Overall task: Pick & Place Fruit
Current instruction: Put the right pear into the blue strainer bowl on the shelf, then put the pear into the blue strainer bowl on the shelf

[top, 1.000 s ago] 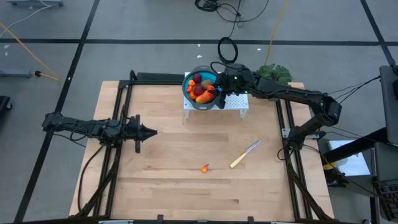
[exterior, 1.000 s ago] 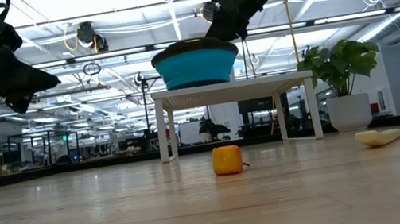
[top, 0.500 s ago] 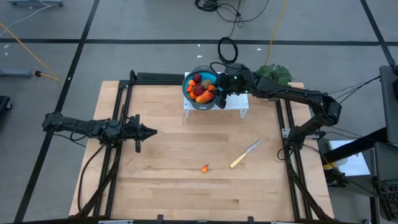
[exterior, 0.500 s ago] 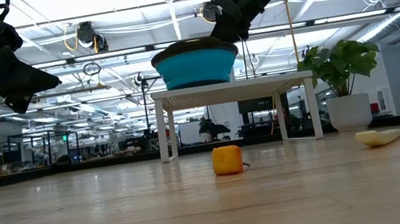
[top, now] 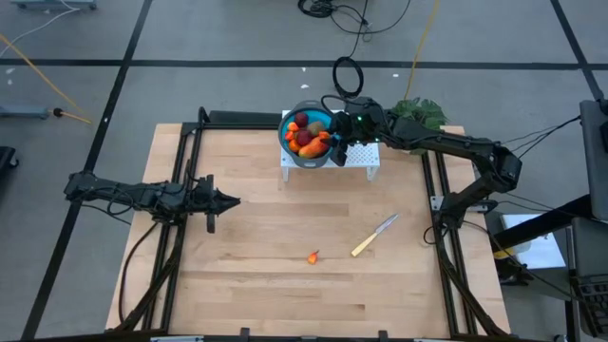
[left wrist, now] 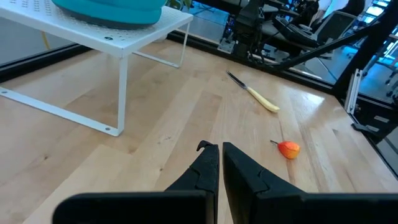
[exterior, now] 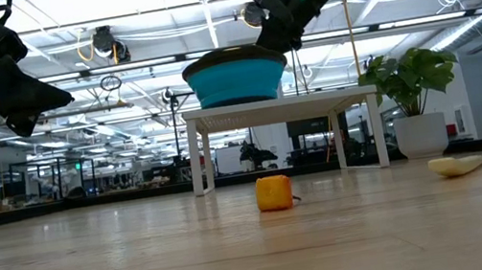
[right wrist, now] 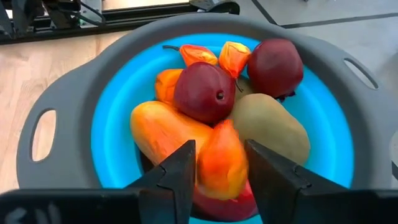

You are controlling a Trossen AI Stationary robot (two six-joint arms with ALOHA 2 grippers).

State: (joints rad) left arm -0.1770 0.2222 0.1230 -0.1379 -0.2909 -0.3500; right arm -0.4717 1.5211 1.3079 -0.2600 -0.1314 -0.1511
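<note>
Stray fruit: one small orange piece [top: 313, 256] lies alone low in the middle of the high view, on the bare table [top: 256, 285], well apart from everything else.
Knife: a yellow-handled knife [top: 373, 235] lies right of that piece, near it but not touching.
My left end effector [top: 231, 201]: at the left of the high view, hanging above the table with its fingers together and nothing between them.
My right end effector [right wrist: 217, 162]: in the upper middle of the high view, over the blue bowl [top: 288, 141]; its fingers stand apart on either side of an orange-red fruit [right wrist: 221, 163]. I cannot tell whether they are pressing it or have let go.
Fruit pile: two dark red balls [right wrist: 204, 92], a brownish-green oval [right wrist: 270, 127] and orange pieces sit heaped in the bowl, which stands on a small white rack [top: 356, 155].
Risk: I judge the heap unsteady; if I pull away at a slant, a finger could nudge a round fruit over the rim and off the rack.
Second risk: the lone piece is small and rounded, so a grasp off centre could squirt it toward the knife.
Surface: pale wood planks, smooth, framed by dark rails.
Room: beyond the table, a leafy plant [exterior: 407, 80] in a white pot and a long hall with ceiling lights.
</note>
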